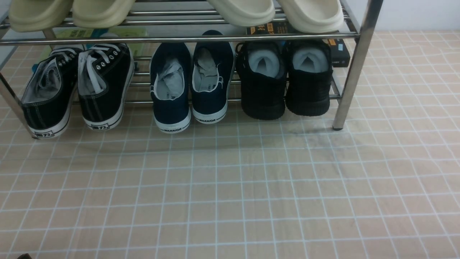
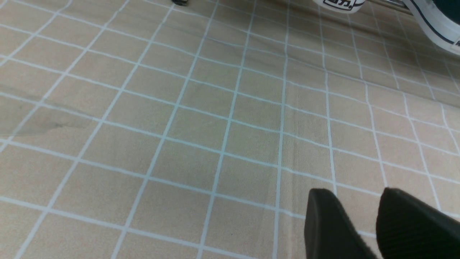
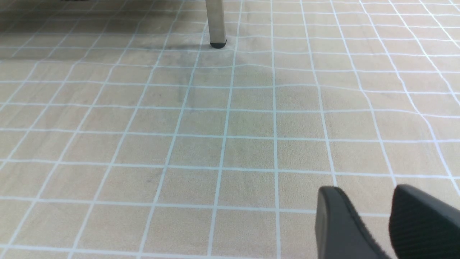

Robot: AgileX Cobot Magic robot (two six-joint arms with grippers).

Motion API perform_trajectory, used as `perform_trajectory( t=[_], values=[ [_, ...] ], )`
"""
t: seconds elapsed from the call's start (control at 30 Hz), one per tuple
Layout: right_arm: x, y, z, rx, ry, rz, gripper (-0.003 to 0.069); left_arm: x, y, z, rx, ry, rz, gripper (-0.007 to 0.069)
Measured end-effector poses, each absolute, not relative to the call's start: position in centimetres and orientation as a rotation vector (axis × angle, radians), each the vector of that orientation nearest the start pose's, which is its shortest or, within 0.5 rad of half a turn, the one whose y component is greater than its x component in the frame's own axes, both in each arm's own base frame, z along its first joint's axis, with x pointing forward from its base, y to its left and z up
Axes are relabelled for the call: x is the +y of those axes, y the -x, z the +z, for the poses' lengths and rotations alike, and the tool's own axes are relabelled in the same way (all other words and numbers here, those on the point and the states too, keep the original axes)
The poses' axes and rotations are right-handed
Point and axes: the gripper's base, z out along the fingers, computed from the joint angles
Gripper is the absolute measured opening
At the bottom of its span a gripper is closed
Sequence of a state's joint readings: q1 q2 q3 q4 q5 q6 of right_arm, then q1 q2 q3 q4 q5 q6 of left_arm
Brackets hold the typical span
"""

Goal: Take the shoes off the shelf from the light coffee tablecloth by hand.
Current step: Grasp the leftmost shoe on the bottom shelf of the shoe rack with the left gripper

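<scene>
Left gripper [image 2: 359, 230]: two black fingers [image 2: 323, 223] apart, a strip of cloth showing between them, nothing held, low right of the left wrist frame. Right gripper [image 3: 377, 233]: same, black fingers [image 3: 337, 223] spread with a gap, nothing held, low right of the right wrist frame. I see neither arm clearly in the front frame.

The pair of black canvas low-top sneakers with white laces and white rubber soles [image 1: 102, 93] sits on the bottom tier of the shiny chrome tube shelf [image 1: 354, 72], at the left of the front frame. Both are tilted, heels toward me and down at the cloth, side by side and close together. One white heel with its logo tab [image 2: 341, 3] pokes in at the top edge of the left wrist frame, well apart from the fingers.

To their right on the same tier are the navy slip-ons marked WARRIOR [image 1: 190, 86], then the all-black knit shoes [image 1: 284, 82] by the right post. On the top tier, pale yellow-green slides [image 1: 72, 12] are upper left and cream slides [image 1: 244, 10] upper right.

The light beige cloth with the thin white grid [image 1: 230, 198] fills the lower half of the front frame and most of both wrist frames [image 2: 179, 126] [image 3: 215, 144]. A shelf post foot [image 3: 215, 36] stands on it at the top of the right wrist frame.
</scene>
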State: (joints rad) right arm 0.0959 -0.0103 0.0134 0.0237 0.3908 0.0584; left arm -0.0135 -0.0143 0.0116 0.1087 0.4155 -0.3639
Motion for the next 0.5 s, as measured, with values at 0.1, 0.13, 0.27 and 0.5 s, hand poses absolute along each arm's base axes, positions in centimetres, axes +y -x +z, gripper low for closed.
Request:
perform_trajectory(
  t=[0.1,0.13,0.27,0.5],
  values=[
    [0.6,-5.2,17.4,1.879,0.021,0.130,0.0240,0.2,-5.1,17.3,1.871,0.321,-0.204,0.0242],
    [0.6,-5.2,17.4,1.879,0.021,0.130,0.0240,0.2,-5.1,17.3,1.869,0.334,-0.221,0.0242],
    [0.6,-5.2,17.4,1.879,0.021,0.130,0.0240,-0.7,-5.2,17.4,1.792,0.670,-0.602,0.0242],
    [0.6,-5.2,17.4,1.879,0.021,0.130,0.0240,-1.2,-5.2,17.5,1.668,0.998,-0.939,0.0242]
  ],
)
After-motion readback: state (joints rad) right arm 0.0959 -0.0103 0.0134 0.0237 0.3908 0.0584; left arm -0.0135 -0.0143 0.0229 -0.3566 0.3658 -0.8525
